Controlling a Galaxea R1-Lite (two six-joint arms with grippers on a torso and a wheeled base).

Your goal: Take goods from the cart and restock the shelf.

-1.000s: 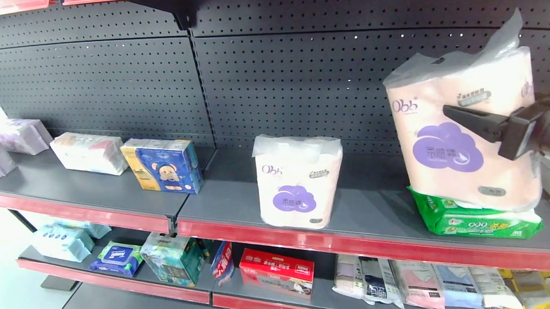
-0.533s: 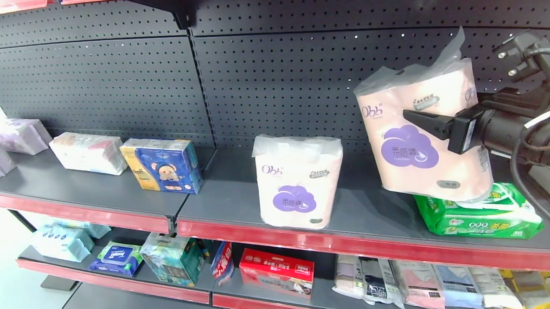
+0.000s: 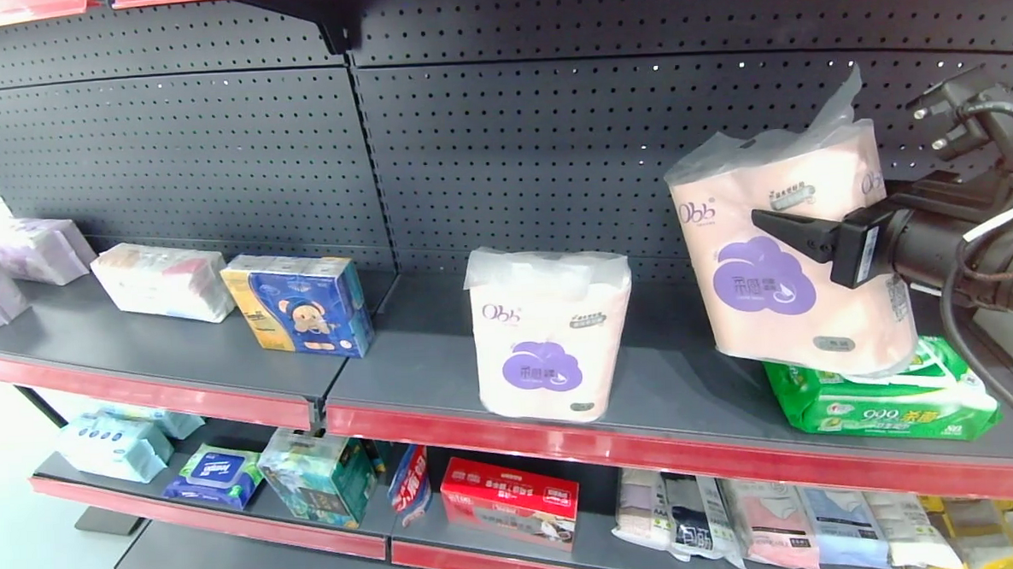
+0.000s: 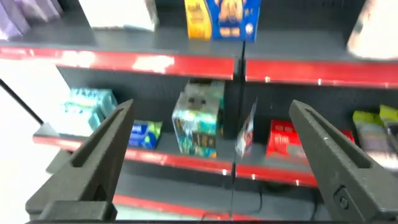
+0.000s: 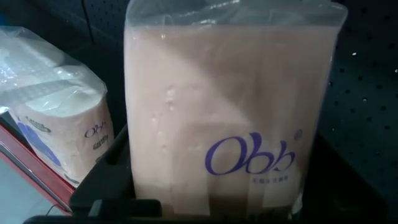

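Step in hand: placing; the right gripper (image 3: 812,237) held the pink plastic-wrapped pack of toilet rolls with a purple cloud print (image 3: 792,272) above the dark grey shelf board with a red front lip (image 3: 693,456)
Right fingers: clamped on the pack's two sides
Pack position: tilted, its lower edge over the flat green pack of wipes (image 3: 883,400); whether they touched could not be told
Neighbour: a matching pink pack (image 3: 550,334) stood upright to the left, well apart
Left gripper (image 4: 217,155): fingers spread, nothing between them
Next move, as judged: shift the pack to the bare board between the standing pack and the green pack, level it, lower it, then release
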